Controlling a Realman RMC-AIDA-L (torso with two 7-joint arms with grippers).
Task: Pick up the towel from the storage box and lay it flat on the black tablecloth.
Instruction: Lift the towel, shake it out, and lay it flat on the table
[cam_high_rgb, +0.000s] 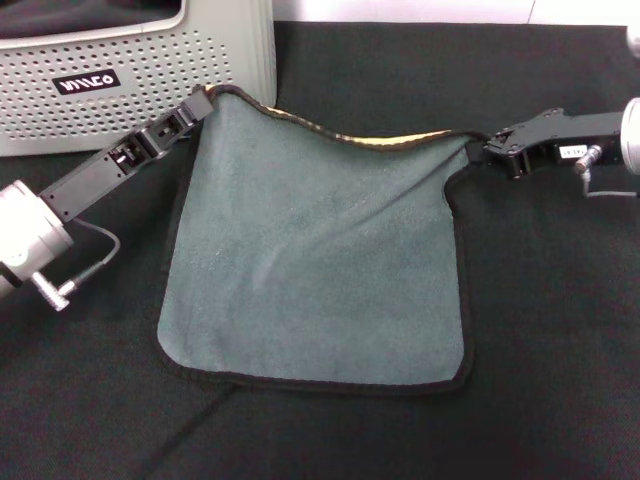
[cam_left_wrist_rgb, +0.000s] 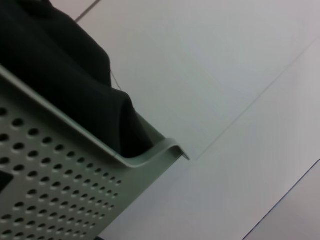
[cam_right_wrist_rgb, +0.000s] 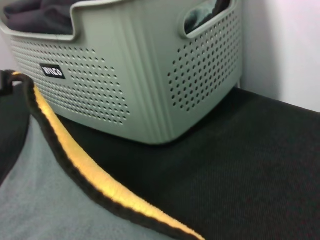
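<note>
A: Where's the towel (cam_high_rgb: 320, 270) rn?

B: Centre of the head view, grey-green side up, mostly spread on the black tablecloth (cam_high_rgb: 550, 350). Lower edge lies flat w/ black edging, toward the bottom of the frame. Top edge is lifted and sags between the two claws, a strip of yellow-orange underside showing along it.

A: Left claw (cam_high_rgb: 200, 100)?

B: Upper left of the head view, arm coming in diagonally from the lower left. It's clamped on the towel's top-left corner, right next to the storage box (cam_high_rgb: 150, 60).

A: And the right claw (cam_high_rgb: 478, 150)?

B: Right side, upper half of the frame, arm coming in from the right edge. Pinched on the towel's top-right corner, cloth bunched a bit where it grips.

A: Box position?

B: Top-left corner of the head view, sitting on the tablecloth, perforated sides, black label w/ white lettering facing the camera. Something dark inside it, can't tell what.

A: Wrist cams add anything?

B: Right wrist view: raised towel edge runs diagonally, yellow-orange band w/ black edging, grey-green face below it, box behind w/ handle cut-out. Left wrist view: just the box's perforated wall and rim up close, dark fabric inside, pale wall beyond. Neither shows its own claw.
</note>
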